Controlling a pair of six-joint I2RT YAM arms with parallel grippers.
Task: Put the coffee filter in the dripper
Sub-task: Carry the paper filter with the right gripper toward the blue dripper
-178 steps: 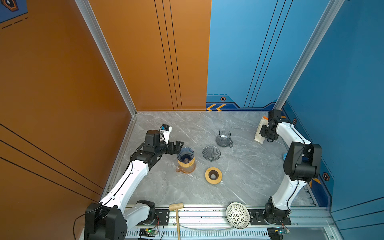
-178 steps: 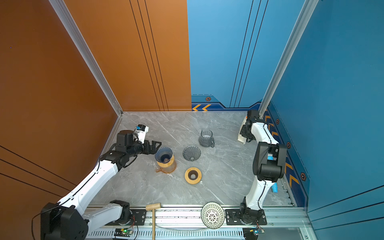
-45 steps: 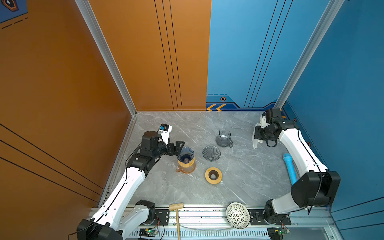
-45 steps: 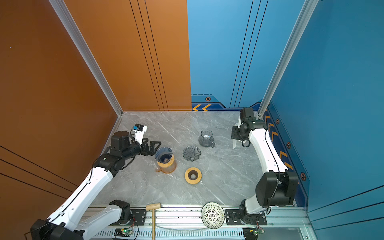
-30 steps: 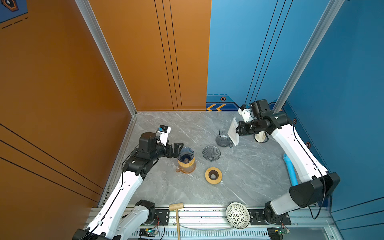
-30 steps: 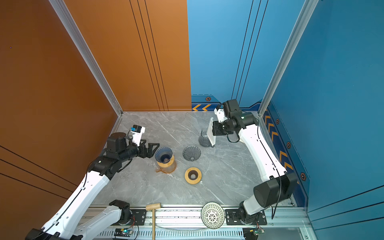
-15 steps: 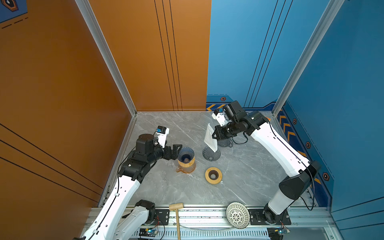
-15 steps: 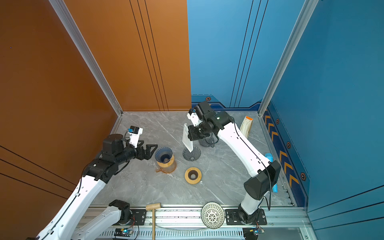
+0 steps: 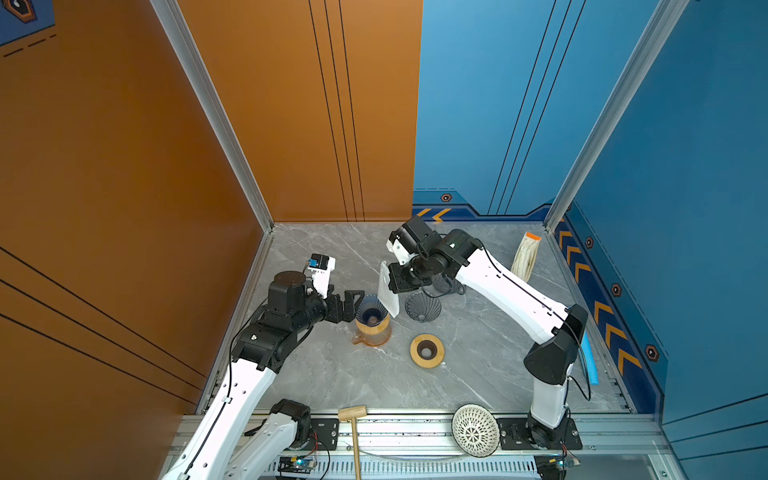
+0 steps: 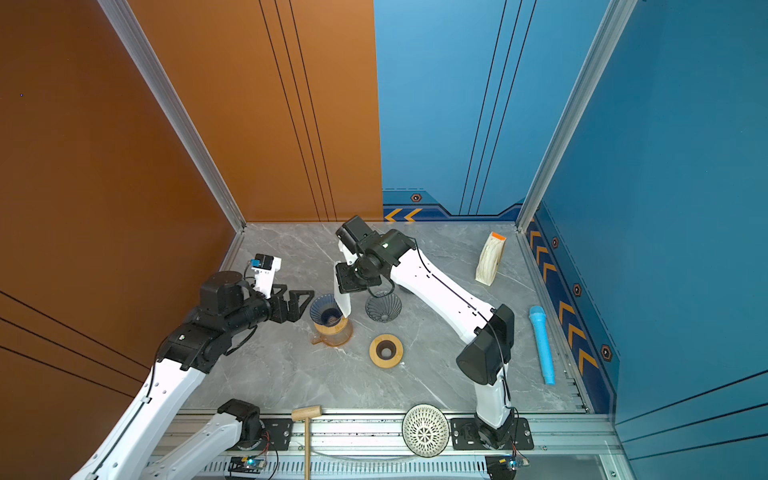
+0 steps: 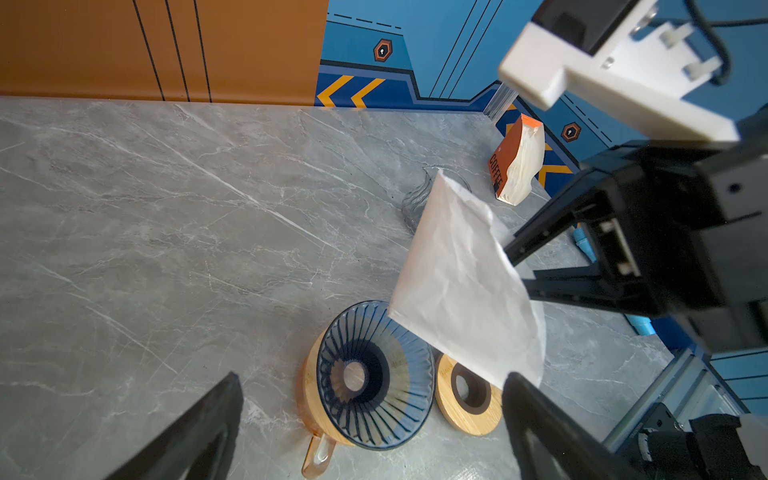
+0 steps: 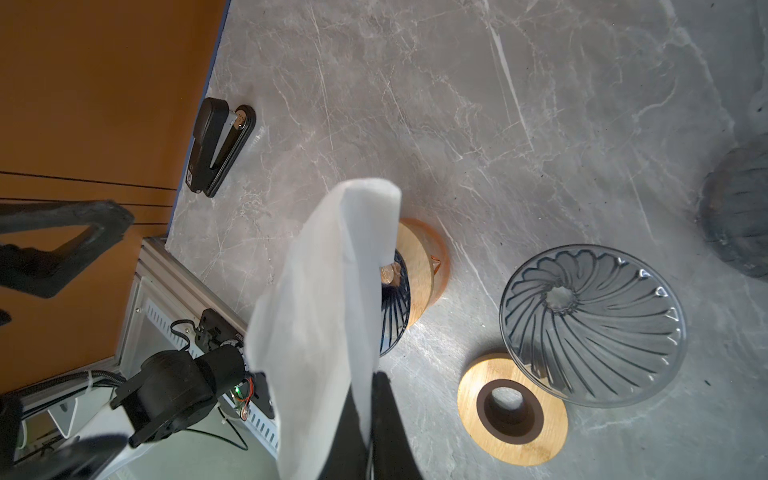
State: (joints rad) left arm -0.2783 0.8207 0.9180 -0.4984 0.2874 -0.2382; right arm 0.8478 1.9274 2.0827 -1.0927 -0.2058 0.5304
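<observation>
Filter on its way: the right gripper [image 9: 398, 286], clamped on a folded white paper coffee filter [image 9: 388, 293], holds it just above the dark-blue ribbed dripper [image 9: 370, 318] on its wooden base. The left gripper [image 9: 351, 305] stands open beside it. The next move likely calls for lowering the filter's tip into the cone.

Right tool [image 9: 398, 281] pinches filter [image 9: 387, 290] over dripper [image 9: 370, 315] rim; left tool [image 9: 351, 306] spread beside
</observation>
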